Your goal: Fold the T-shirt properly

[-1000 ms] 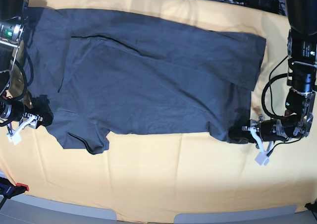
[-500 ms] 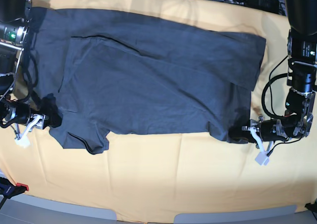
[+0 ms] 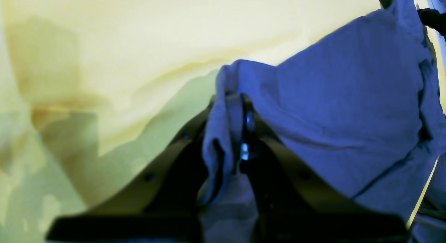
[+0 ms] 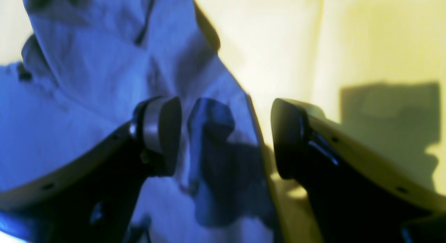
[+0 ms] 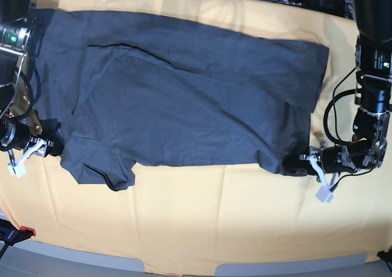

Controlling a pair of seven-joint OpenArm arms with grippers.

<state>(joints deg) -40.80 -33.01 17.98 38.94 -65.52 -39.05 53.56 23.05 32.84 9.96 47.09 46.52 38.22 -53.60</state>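
Base view shows a large dark slate-grey short-sleeved cotton T-shirt (image 5: 177,87) spread flat over a yellow-orange tablecloth (image 5: 202,222) on the counter, with one arm at each near corner of the garment. The left end effector (image 3: 235,107) is clamped narrow on a pinched fold of the T-shirt's edge; cloth bunches between its fingers and drapes away to its right. The right end effector (image 4: 226,131) stands wide, holding nothing, with a raised ridge of the T-shirt's edge between its pads (image 4: 163,131) and bare tablecloth just beyond its outer finger.

The step in hand looks like securing the second corner before a fold. To do it well, the right end effector should probably close on the ridge alone, without catching the tablecloth beneath, and both arms should then lift together so the hem stays level.
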